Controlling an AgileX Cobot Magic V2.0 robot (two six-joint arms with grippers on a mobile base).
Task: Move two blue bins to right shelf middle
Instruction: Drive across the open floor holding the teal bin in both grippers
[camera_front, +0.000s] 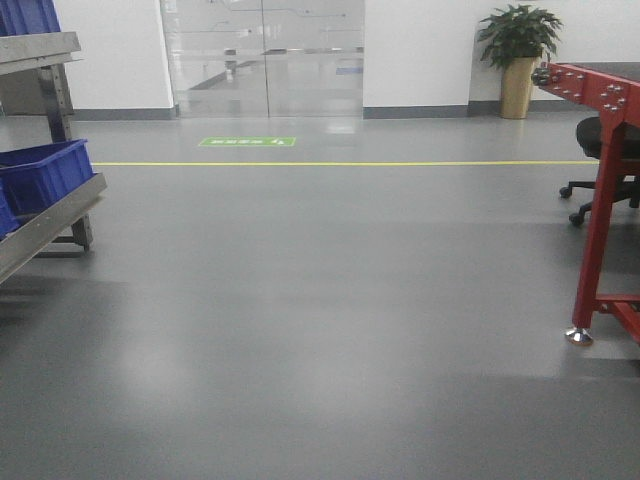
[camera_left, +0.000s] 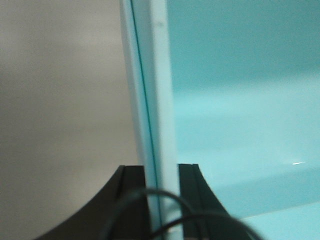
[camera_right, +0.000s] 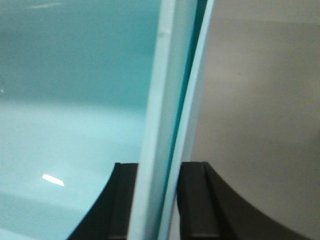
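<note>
Right up close, both arms are committed. The left end effector (camera_left: 160, 172) has its two dark fingers (camera_left: 131, 180) closed onto an upright wall of the held bin (camera_left: 240, 100), which reads pale turquoise on the wrist cameras, and the bin's hollow opens out to the right of that wall. The right end effector (camera_right: 159, 170) mirrors it, pinching the opposite wall with the bin (camera_right: 75, 100) spreading away to its left. So the bin hangs between the two arms, its span running side to side, and neither arm is nearer than the other. The front camera does not catch it at all.

Ahead lies open grey floor (camera_front: 320, 330). At mid-left, the left shelf (camera_front: 60, 215) carries a blue bin (camera_front: 45, 175) on its sloping middle tier, with an upper bin (camera_front: 25, 15) above it. At mid-right stands the red frame (camera_front: 605, 200), which I take to be a workbench, and the load has to travel to the right-hand shelf, kept level between both grips. An office chair (camera_front: 600, 150) sits behind that frame. Further back come the yellow line (camera_front: 350, 163), the glass doors (camera_front: 265, 55) and a potted plant (camera_front: 518, 55).
</note>
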